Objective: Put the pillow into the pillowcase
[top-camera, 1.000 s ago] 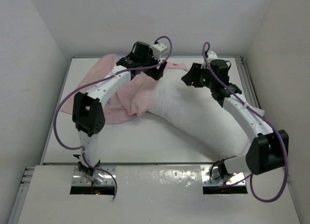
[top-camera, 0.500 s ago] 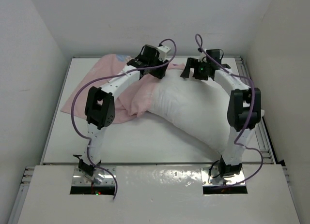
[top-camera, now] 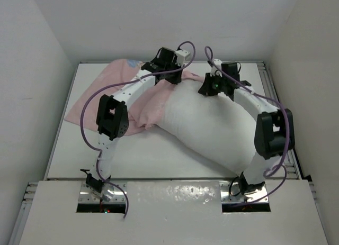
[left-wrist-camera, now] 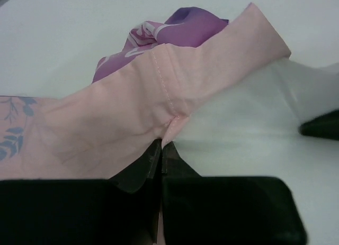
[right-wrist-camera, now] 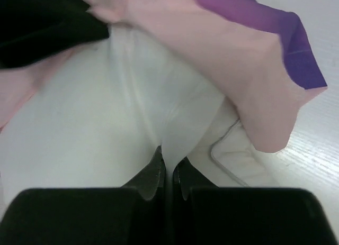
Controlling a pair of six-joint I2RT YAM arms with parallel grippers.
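The white pillow (top-camera: 212, 123) lies slanted across the middle and right of the table. Its far end sits at the mouth of the pillowcase (top-camera: 100, 99), which is spread pink side out at the back left. My left gripper (top-camera: 177, 76) is shut on the pillowcase's pink stitched hem (left-wrist-camera: 169, 105), pinched at the fingertips (left-wrist-camera: 153, 155); purple print (left-wrist-camera: 185, 28) shows behind it. My right gripper (top-camera: 207, 89) is shut on a fold of the pillow's white cover (right-wrist-camera: 169, 134). The pillow's seamed edge (right-wrist-camera: 228, 160) lies just to its right, under the pink and purple pillowcase flap (right-wrist-camera: 238, 65).
The white table (top-camera: 148, 150) is boxed in by white walls on three sides, with a metal rail (top-camera: 275, 91) along its right edge. Both grippers work close together at the back; the left gripper's dark body (right-wrist-camera: 42, 28) shows in the right wrist view.
Both grippers have closed: the left one on the pillowcase hem, the right one on the pillow's cover. The right arm came down as its gripper settled at the pillow's far end.
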